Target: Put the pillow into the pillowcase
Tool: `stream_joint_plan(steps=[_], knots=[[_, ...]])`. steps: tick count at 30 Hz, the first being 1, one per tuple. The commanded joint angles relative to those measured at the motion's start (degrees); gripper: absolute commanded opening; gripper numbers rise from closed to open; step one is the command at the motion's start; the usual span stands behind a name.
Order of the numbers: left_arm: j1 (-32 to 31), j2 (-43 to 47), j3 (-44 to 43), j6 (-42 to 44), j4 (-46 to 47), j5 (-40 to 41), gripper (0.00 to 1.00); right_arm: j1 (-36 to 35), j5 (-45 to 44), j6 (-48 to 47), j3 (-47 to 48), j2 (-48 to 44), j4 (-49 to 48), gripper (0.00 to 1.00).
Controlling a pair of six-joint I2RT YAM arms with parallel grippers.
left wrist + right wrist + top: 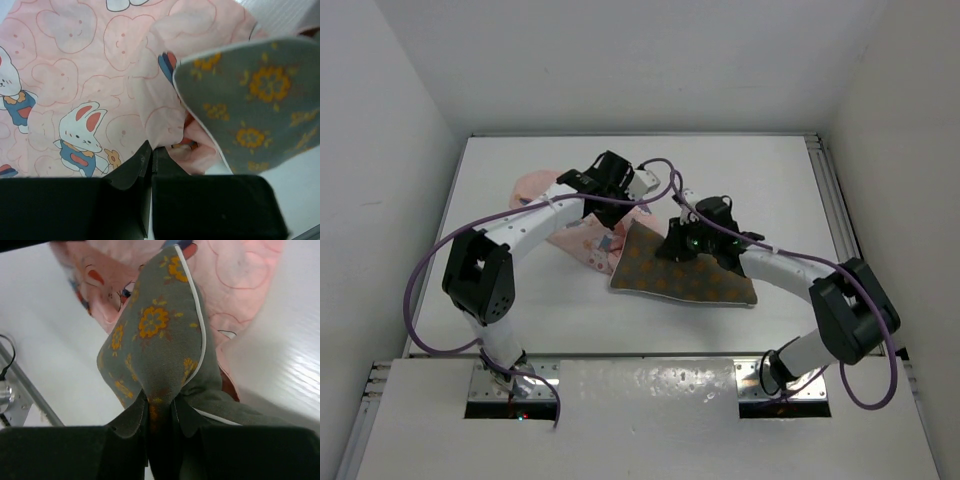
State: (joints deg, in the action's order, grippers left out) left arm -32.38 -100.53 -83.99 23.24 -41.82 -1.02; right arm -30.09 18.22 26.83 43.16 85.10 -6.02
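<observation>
R fingers (127, 421) clamped on pillow (155, 325) corner, long axis aimed at case (75, 65) mouth just ahead, where L fingers (131, 172) pinch together on hem.

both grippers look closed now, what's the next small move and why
Probably lift the left gripper slightly: it is shut on the pillowcase edge, while the right gripper pinches the pillow, whose corner sits right beside that edge. Raising the fabric should open a mouth for the corner.
</observation>
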Motion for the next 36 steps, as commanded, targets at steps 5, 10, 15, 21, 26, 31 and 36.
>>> stream_joint_plan(steps=[5, 10, 15, 21, 26, 31, 36], knots=[[-0.05, 2.36, 1.28, -0.13, 2.01, 2.49, 0.0, -5.68, 7.08, -4.41, 5.88, 0.68, -5.41, 0.0], [-0.14, 2.88, 2.07, 1.1, 2.01, 3.65, 0.0, -7.26, 13.25, -6.35, 7.64, 2.26, -3.74, 0.0], [-0.05, 3.59, 3.65, 1.98, 1.84, 4.71, 0.0, -7.44, 15.18, -5.3, 9.93, 6.21, -3.12, 0.0], [-0.05, 5.17, 3.65, 2.94, -2.38, -3.72, 0.0, -2.97, 9.48, 11.99, 8.34, 14.03, -23.4, 0.0], [-0.14, 8.85, 7.86, 8.9, -8.0, -11.63, 0.0, 1.25, 0.71, 25.63, 8.0, 17.55, -33.79, 0.0], [0.04, 10.79, 14.72, 12.44, -8.1, -12.44, 0.0, 3.45, -2.83, 30.12, 6.59, 17.56, -37.56, 0.0], [1.88, 10.36, 13.68, 12.7, -6.96, -10.25, 0.0, 3.98, 0.04, 33.64, 2.38, 15.89, -42.83, 0.0]])
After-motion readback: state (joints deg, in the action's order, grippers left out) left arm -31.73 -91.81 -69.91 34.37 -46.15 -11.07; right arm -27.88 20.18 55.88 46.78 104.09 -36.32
